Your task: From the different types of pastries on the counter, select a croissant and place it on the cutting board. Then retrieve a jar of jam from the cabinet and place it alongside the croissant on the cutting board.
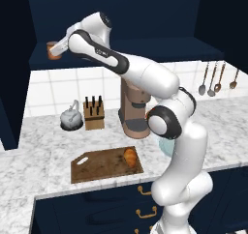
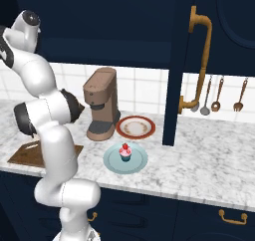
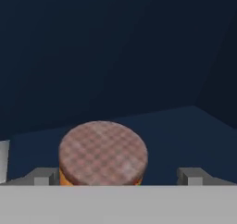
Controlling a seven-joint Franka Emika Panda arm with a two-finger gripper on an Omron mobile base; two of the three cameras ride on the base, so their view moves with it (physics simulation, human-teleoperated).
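1. Jar of jam point(image 1: 53, 51) stood upright on the recessed shelf of the cabinet point(image 1: 145, 15), near the shelf's left end; in the hand view its checkered reddish-brown lid point(image 3: 103, 152) sat between the two finger tips.
2. The gripper point(image 1: 57, 50) reached to the jar at shelf height, its fingers point(image 3: 44, 177) spread on either side of the jar with a gap visible at only one side, so nothing was pinched.
3. The croissant point(image 1: 130, 156) lay on the cutting board point(image 1: 99, 165), toward the board's right end, opposite the light handle slot.
4. The cutting board rested near the front edge of the surface point(image 1: 34, 155).
5. The cupcake point(image 2: 125, 152) sat on a pale blue plate point(image 2: 112, 161) further right along the surface, with a red-rimmed plate point(image 2: 135, 127) just behind it.
6. A brown coffee machine point(image 2: 101, 104) stood toward the back edge, with a knife block point(image 1: 94, 113) and a grey kettle point(image 1: 71, 118) to its left.
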